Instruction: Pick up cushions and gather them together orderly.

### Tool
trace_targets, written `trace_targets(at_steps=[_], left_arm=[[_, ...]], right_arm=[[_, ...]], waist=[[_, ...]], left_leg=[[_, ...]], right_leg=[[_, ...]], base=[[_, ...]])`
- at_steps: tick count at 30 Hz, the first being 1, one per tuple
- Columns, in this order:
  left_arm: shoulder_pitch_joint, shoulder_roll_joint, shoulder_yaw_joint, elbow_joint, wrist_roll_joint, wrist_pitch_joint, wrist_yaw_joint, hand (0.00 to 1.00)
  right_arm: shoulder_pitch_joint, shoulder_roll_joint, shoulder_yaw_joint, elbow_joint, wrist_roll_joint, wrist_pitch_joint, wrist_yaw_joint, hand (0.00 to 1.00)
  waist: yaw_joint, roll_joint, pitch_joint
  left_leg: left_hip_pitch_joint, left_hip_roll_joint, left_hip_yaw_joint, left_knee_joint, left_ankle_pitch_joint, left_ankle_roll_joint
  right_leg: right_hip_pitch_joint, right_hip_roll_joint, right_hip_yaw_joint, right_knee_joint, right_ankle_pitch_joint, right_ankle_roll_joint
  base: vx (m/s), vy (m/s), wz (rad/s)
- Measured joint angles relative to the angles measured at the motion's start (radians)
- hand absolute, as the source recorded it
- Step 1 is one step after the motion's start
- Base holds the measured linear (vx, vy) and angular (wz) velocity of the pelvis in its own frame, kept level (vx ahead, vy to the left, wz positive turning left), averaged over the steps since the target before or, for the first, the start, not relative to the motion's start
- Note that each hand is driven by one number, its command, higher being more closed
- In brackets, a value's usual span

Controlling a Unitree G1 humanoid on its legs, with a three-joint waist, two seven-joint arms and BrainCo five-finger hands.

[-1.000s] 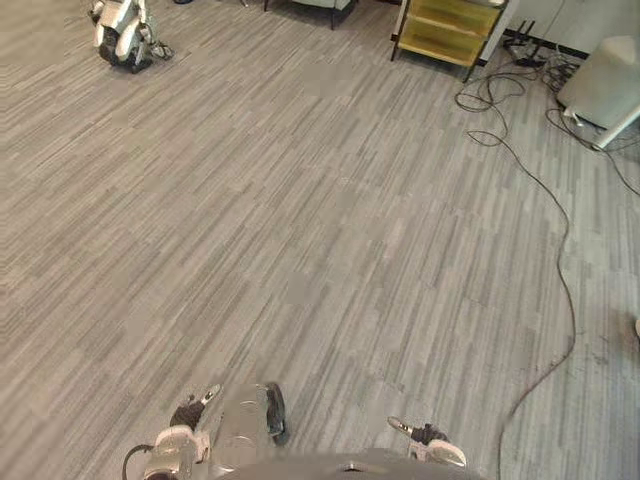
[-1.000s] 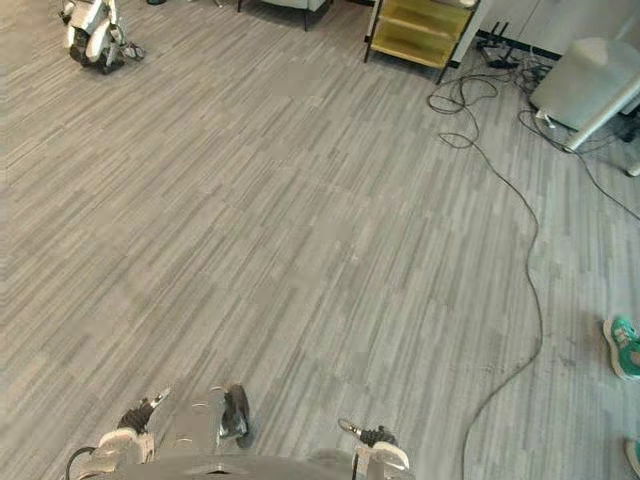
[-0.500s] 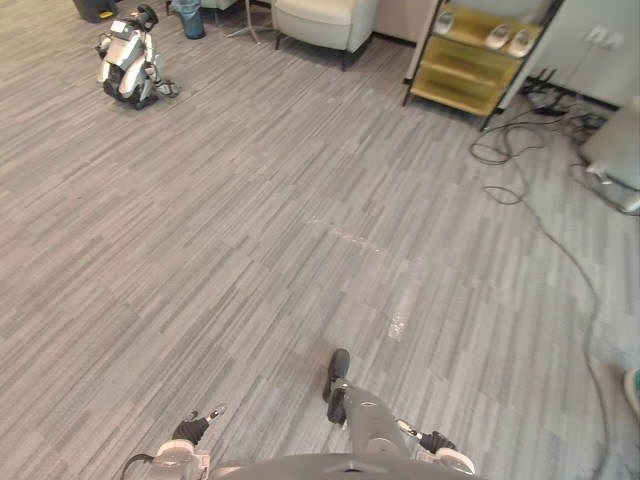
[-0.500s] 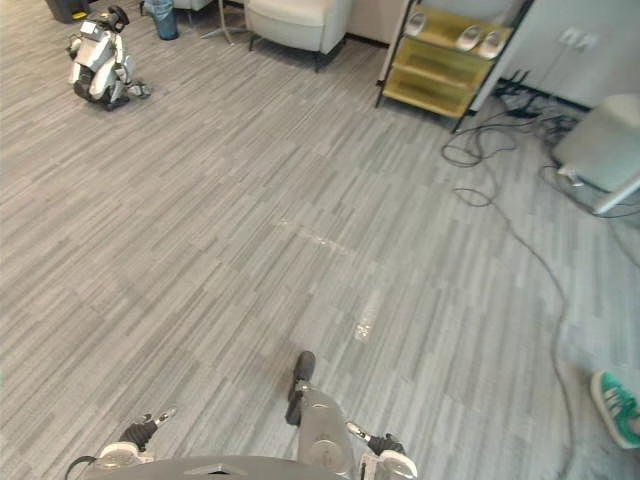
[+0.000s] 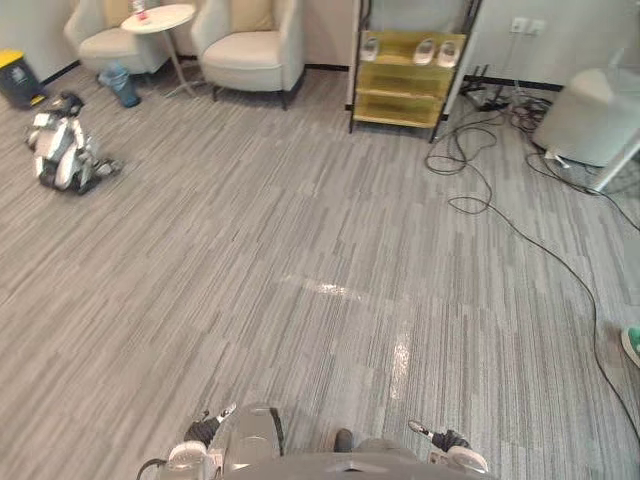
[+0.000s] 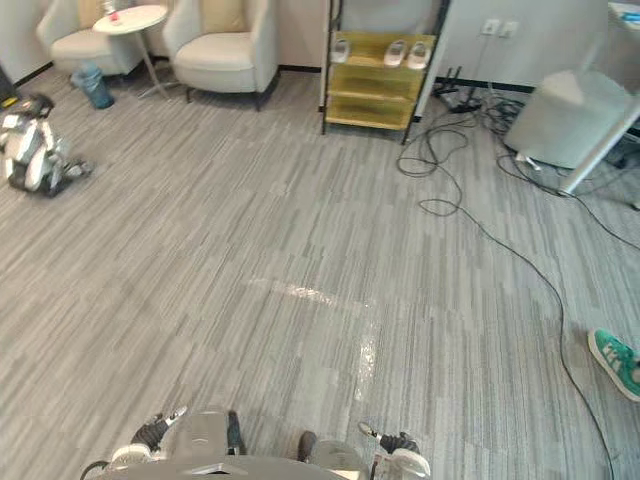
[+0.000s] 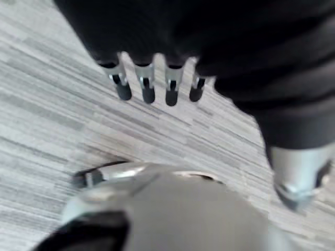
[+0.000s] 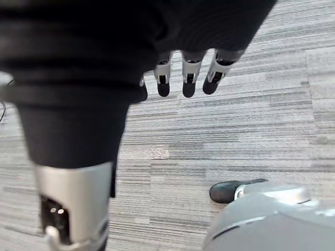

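Where the cushions sit: a tan cushion [image 5: 250, 13] leans against the back of the nearer armchair [image 5: 248, 55] at the far side of the room. What looks like a second cushion [image 5: 117, 8] rests in the farther armchair [image 5: 105, 42]. Both are well apart from the robot, and neither is in a hand.
Left hand: the left hand [image 7: 148, 86] hangs low over the floor [image 5: 300, 230], its fingers [image 7: 171, 90] straight, slightly apart and holding nothing.
Right hand: the right hand [image 8: 187, 78] hangs the same way, with its fingers [image 8: 163, 81] loose, apart and empty.
Surroundings: a round side table [image 5: 165, 18] stands between the 2 chairs, and a yellow shelf unit [image 5: 405, 75] stands just right of the nearer one. A small humanoid robot sits folded up on the floor to the left. A black cable [image 5: 520, 235] trails across the right side, near a person's green shoe [image 6: 612, 358].
Step in hand: judged from the empty hands and the open floor, this is the approach, with no cushion collected yet.
Doing it well: the robot would do best to head left of the shelf unit, clear of the cable and the other robot. It should stop square to the nearer armchair and keep the fingers spread until they flank the cushion. Soft stuffing will likely give, so a grasp from both sides should hold better than a pinch at 1 corner.
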Motion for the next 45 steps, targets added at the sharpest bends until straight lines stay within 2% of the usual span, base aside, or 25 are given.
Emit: trace_targets(at_steps=[2,4,5,7,9,10,11,12,13,14,15,16,19,22,23,24,25,28,30,31,34,39,41,42,45], left_arm=[[0.009,-0.001,-0.019,0.000,0.000,-0.001,0.000,0.00],[0.019,-0.004,-0.021,0.017,0.000,-0.001,-0.001,0.00],[0.014,0.012,-0.021,0.022,0.000,-0.001,-0.001,0.00],[0.010,0.036,-0.021,0.023,0.001,-0.002,-0.003,0.00],[0.009,0.037,-0.024,0.030,0.001,-0.001,-0.008,0.00],[0.012,0.037,-0.029,0.039,0.001,-0.001,-0.009,0.00],[0.016,0.039,-0.031,0.041,0.001,-0.001,-0.009,0.00],[0.020,0.055,-0.062,0.048,0.001,0.002,-0.009,0.00],[0.019,0.061,-0.075,0.048,0.001,0.002,-0.009,0.00],[0.016,0.069,-0.092,0.048,0.001,0.002,-0.008,0.00],[0.016,0.070,-0.096,0.047,0.001,0.002,-0.008,0.00],[0.012,0.070,-0.095,0.045,0.001,0.002,-0.008,0.00],[-0.003,0.068,-0.094,0.045,0.001,0.002,-0.007,0.00],[-0.004,0.062,-0.094,0.046,0.000,0.002,-0.007,0.00],[-0.001,0.065,-0.094,0.048,0.000,0.002,-0.007,0.00],[0.003,0.067,-0.093,0.048,0.000,0.002,-0.007,0.00],[0.004,0.068,-0.093,0.050,0.001,0.002,-0.006,0.00],[0.000,0.024,-0.093,0.068,0.006,0.000,-0.006,0.00],[-0.007,0.010,-0.090,0.066,0.007,-0.002,-0.008,0.00],[-0.005,0.008,-0.090,0.066,0.007,-0.001,-0.008,0.00],[-0.004,0.010,-0.090,0.064,0.008,-0.001,-0.008,0.00],[-0.009,0.015,-0.090,0.062,0.008,-0.001,-0.008,0.00],[-0.014,0.020,-0.089,0.062,0.008,-0.001,-0.007,0.00],[-0.017,0.013,-0.088,0.062,0.007,-0.002,-0.006,0.00],[-0.027,0.039,-0.084,0.064,0.007,-0.002,-0.006,0.00]], right_arm=[[0.009,-0.005,0.001,-0.001,0.000,0.000,-0.002,0.00],[0.010,-0.009,0.006,-0.001,-0.001,-0.001,-0.009,0.00],[0.009,0.004,0.012,0.001,-0.001,0.000,-0.009,0.00],[-0.001,0.030,0.013,0.000,-0.009,-0.001,-0.008,0.00],[-0.003,0.032,0.012,-0.001,-0.010,-0.001,-0.007,0.00],[-0.004,0.032,0.012,-0.002,-0.011,-0.002,0.000,0.00],[-0.007,0.033,0.013,-0.003,-0.012,-0.005,0.005,0.00],[-0.012,0.033,0.014,-0.002,-0.015,-0.005,0.010,0.00],[-0.012,0.033,0.017,-0.002,-0.020,-0.005,0.011,0.00],[-0.011,0.031,0.018,-0.002,-0.030,-0.005,0.010,0.00],[-0.011,0.030,0.017,-0.001,-0.031,-0.004,0.011,0.00],[-0.012,0.030,0.013,-0.002,-0.040,-0.005,0.010,0.00],[-0.012,0.030,0.006,-0.002,-0.039,-0.004,0.010,0.00],[-0.014,0.026,-0.010,-0.002,-0.039,-0.001,0.010,0.00],[-0.012,0.028,-0.010,-0.001,-0.039,-0.001,0.010,0.00],[-0.010,0.031,-0.010,-0.001,-0.039,-0.001,0.010,0.00],[-0.008,0.029,-0.010,0.003,-0.040,0.000,0.010,0.00],[-0.004,-0.011,-0.011,0.005,-0.047,0.000,0.011,0.00],[-0.003,-0.023,-0.015,0.012,-0.048,0.000,0.010,0.00],[-0.002,-0.026,-0.014,0.032,-0.047,-0.001,0.009,0.00],[0.013,-0.023,-0.010,0.041,-0.046,0.000,0.004,0.00],[0.016,-0.016,-0.022,0.038,-0.044,0.000,0.002,0.00],[0.021,-0.010,-0.031,0.037,-0.044,0.000,0.000,0.00],[0.028,-0.013,-0.031,0.036,-0.044,0.000,0.000,0.00],[0.022,0.012,-0.041,0.036,-0.044,0.000,-0.008,0.00]], waist=[[0.008,0.008,-0.001],[0.028,0.009,-0.006],[0.035,-0.021,-0.009],[0.036,-0.065,-0.017],[0.043,-0.068,-0.023],[0.048,-0.068,-0.024],[0.045,-0.071,-0.026],[0.035,-0.076,-0.029],[0.030,-0.078,-0.030],[0.022,-0.094,-0.038],[0.019,-0.089,-0.038],[0.013,-0.083,-0.037],[0.007,-0.078,-0.036],[0.001,-0.064,-0.026],[-0.004,-0.069,-0.025],[-0.005,-0.075,-0.026],[-0.011,-0.083,-0.028],[-0.019,0.001,-0.052],[-0.016,0.026,-0.053],[-0.012,0.030,-0.050],[-0.005,0.027,-0.049],[0.000,0.018,-0.043],[0.002,0.006,-0.035],[0.014,0.006,-0.036],[0.019,-0.040,-0.031]], left_leg=[[0.007,-0.030,-0.007,-0.212,0.095,-0.018],[0.022,-0.037,0.015,-0.225,0.243,-0.002],[0.018,-0.057,0.036,-0.198,0.249,0.021],[-0.023,-0.092,0.048,-0.091,0.173,0.090],[-0.010,-0.108,0.066,-0.028,0.090,0.117],[0.032,-0.113,0.090,-0.028,0.059,0.121],[0.052,-0.118,0.097,-0.030,0.049,0.121],[0.108,-0.141,0.108,-0.040,0.022,0.125],[0.139,-0.153,0.108,-0.052,0.015,0.130],[0.197,-0.170,0.108,-0.078,0.013,0.140],[0.221,-0.172,0.108,-0.093,0.013,0.141],[0.276,-0.170,0.102,-0.132,0.013,0.141],[0.333,-0.142,0.092,-0.176,0.009,0.133],[0.365,-0.094,0.090,-0.194,-0.013,0.096],[0.380,-0.085,0.089,-0.194,-0.032,0.066],[0.392,-0.085,0.088,-0.194,-0.043,0.052],[0.420,-0.082,0.075,-0.191,-0.073,0.025],[0.426,0.004,0.041,-0.171,-0.098,-0.009],[0.348,0.048,-0.010,0.007,-0.092,-0.020],[0.266,0.086,-0.031,0.200,-0.074,-0.043],[0.201,0.113,-0.018,0.359,-0.077,-0.039],[0.140,0.060,-0.013,0.068,-0.082,-0.033],[0.143,0.012,-0.036,-0.065,-0.011,-0.022],[0.168,-0.009,-0.035,-0.115,0.096,-0.006],[0.189,-0.059,-0.009,-0.126,0.105,0.016]], right_leg=[[0.035,-0.024,0.038,-0.021,-0.026,0.036],[0.064,-0.050,0.080,-0.024,-0.066,0.066],[0.067,-0.075,0.089,-0.020,-0.083,0.071],[0.060,-0.117,0.092,0.023,-0.099,0.081],[0.011,-0.141,0.104,0.182,-0.117,0.111],[-0.075,-0.155,0.118,0.408,-0.126,0.160],[-0.114,-0.160,0.119,0.511,-0.118,0.199],[-0.210,-0.178,0.101,0.776,-0.091,0.272],[-0.243,-0.200,0.062,0.859,-0.090,0.264],[-0.277,-0.240,-0.030,0.932,-0.117,0.207],[-0.288,-0.250,-0.065,0.935,-0.133,0.186],[-0.310,-0.250,-0.146,0.880,-0.177,0.153],[-0.363,-0.228,-0.236,0.648,-0.196,0.127],[-0.396,-0.197,-0.261,0.373,-0.090,0.109],[-0.393,-0.195,-0.259,0.261,-0.002,0.106],[-0.388,-0.201,-0.256,0.222,0.033,0.103],[-0.375,-0.208,-0.258,0.219,0.154,0.092],[-0.369,-0.134,-0.301,0.251,0.071,0.063],[-0.330,-0.096,-0.321,0.210,0.056,0.050],[-0.270,-0.068,-0.331,0.156,0.055,0.047],[-0.159,-0.034,-0.335,0.074,0.054,0.047],[-0.102,-0.060,-0.327,0.050,0.054,0.061],[-0.087,-0.095,-0.320,0.057,0.042,0.090],[-0.079,-0.107,-0.298,0.062,0.037,0.116],[-0.070,-0.143,-0.263,0.034,0.054,0.141]], base=[[0.45,0.318,-0.53],[0.46,0.332,-0.64],[0.46,0.315,-0.44],[0.41,0.242,-0.23],[0.42,0.252,-0.24],[0.40,0.247,-0.31],[0.47,0.242,-0.27],[0.38,0.163,-0.08],[0.47,0.149,0.07],[0.31,0.062,0.12],[0.36,0.043,0.14],[0.33,0.000,0.07],[0.31,-0.059,0.07],[0.27,-0.152,-0.02],[0.28,-0.238,-0.03],[0.37,-0.351,0.01],[0.32,-0.329,0.02],[0.30,-0.293,0.12],[0.37,-0.332,0.14],[0.21,-0.183,0.05],[0.28,-0.161,0.04],[0.18,0.038,-0.07],[0.21,0.223,-0.04],[0.23,0.232,-0.10],[0.19,0.185,-0.09]])
